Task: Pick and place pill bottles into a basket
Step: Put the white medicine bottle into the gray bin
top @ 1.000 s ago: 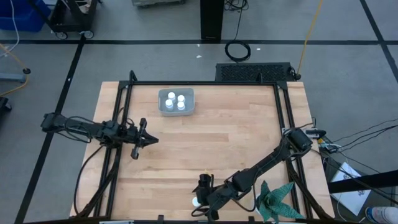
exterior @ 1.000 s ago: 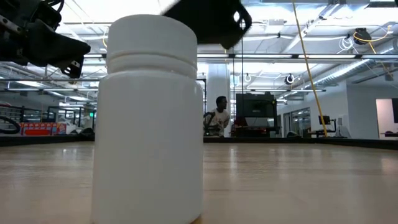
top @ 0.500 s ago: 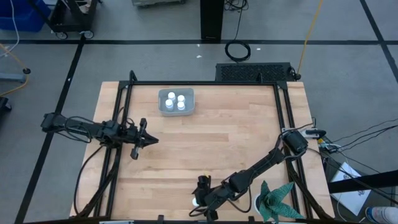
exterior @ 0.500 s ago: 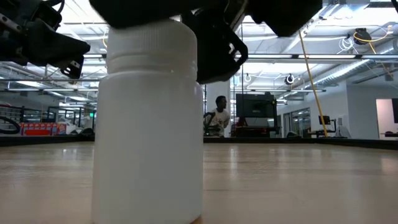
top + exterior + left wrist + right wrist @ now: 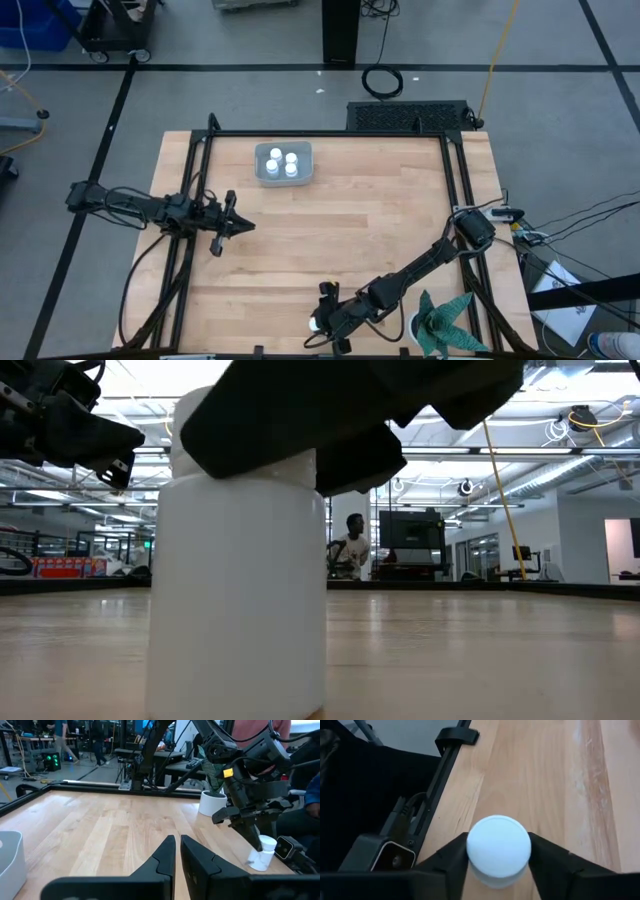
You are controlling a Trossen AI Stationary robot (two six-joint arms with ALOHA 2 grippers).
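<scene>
Straddling the cap of a pill bottle (image 5: 499,845), my right gripper (image 5: 320,322) sits low at the near edge of the table (image 5: 380,220), one finger (image 5: 451,860) on each side of the cap, closed in against it. That bottle stands upright on the wood. My left gripper (image 5: 243,225) waits over the table's left side, fingers together. Far across, the basket (image 5: 284,178) holds white bottles (image 5: 283,163). A potted plant (image 5: 440,322) stands just right of my arm.
</scene>
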